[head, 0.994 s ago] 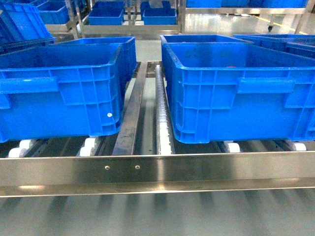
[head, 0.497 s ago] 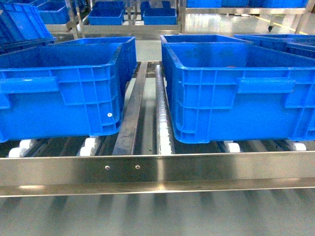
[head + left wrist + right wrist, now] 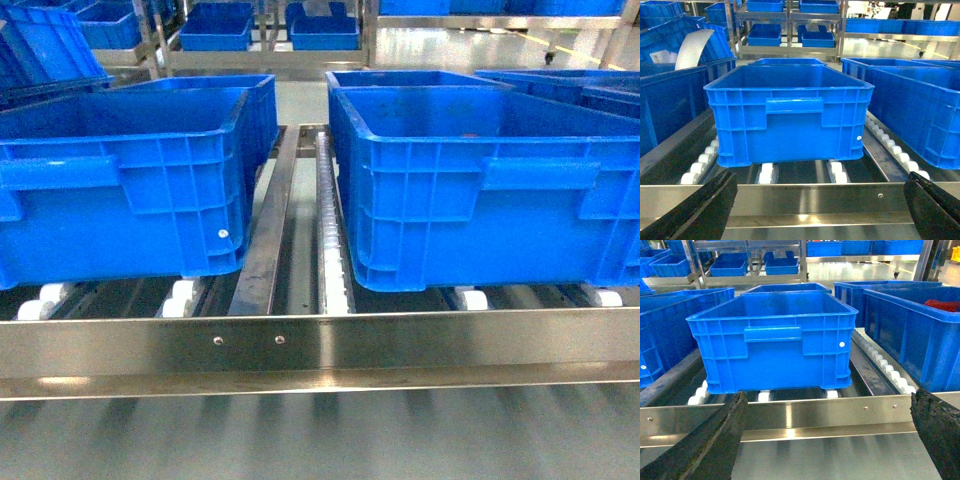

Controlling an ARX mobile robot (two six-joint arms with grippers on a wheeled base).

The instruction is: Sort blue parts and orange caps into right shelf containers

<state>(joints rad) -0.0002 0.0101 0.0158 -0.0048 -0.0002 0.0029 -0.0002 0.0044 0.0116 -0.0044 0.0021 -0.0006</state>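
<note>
Two blue crates (image 3: pixel 480 190) (image 3: pixel 120 190) stand side by side on the roller shelf (image 3: pixel 320 345), just behind its steel front rail. Left claw (image 3: pixel 810 210): fingers spread wide, holding nothing, facing one crate (image 3: pixel 790 120) across the rail. Right claw (image 3: pixel 830 440): likewise spread wide and empty before a crate (image 3: pixel 772 342). Red object (image 3: pixel 942 305) in the crate at right. No parts, caps or legible writing visible.

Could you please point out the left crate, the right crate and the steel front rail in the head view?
Left crate (image 3: pixel 120 215), head view, front wall.
Right crate (image 3: pixel 480 220), head view, front wall.
Steel rail (image 3: pixel 400 340), head view, flat front face.
</note>
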